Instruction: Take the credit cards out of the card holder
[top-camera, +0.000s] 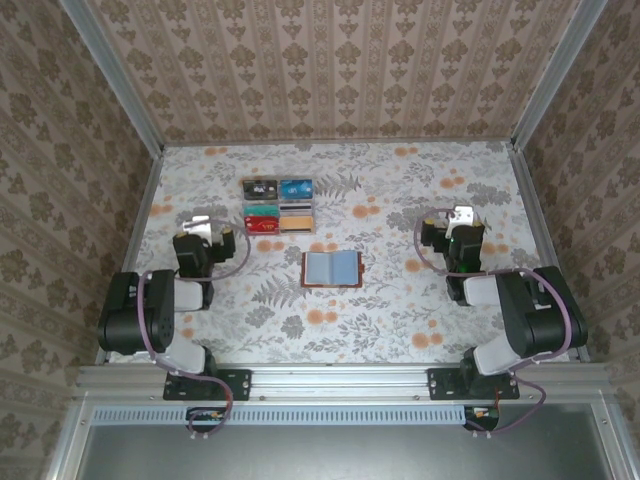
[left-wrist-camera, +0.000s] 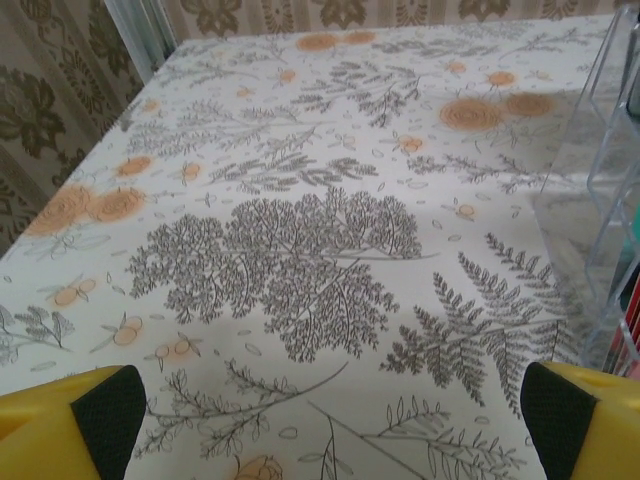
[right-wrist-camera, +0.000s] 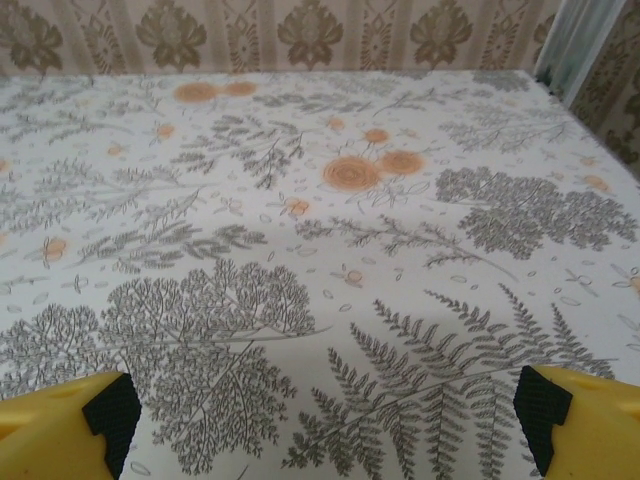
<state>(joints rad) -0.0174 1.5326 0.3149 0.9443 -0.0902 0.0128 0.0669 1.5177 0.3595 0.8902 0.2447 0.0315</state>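
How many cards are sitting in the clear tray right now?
6 clearly, in the clear tray: dark card far-left, blue card far-right, red card near-left, pale card near-right. Teal and white edges behind the near pair are two more.

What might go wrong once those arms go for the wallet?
The wallet lies open and loose on the table, so a pull with one gripper would likely drag it along. I see no card edge sticking out, so a grab might catch only the lining. The clear tray stands close beside the left gripper; a swing inward might knock it.
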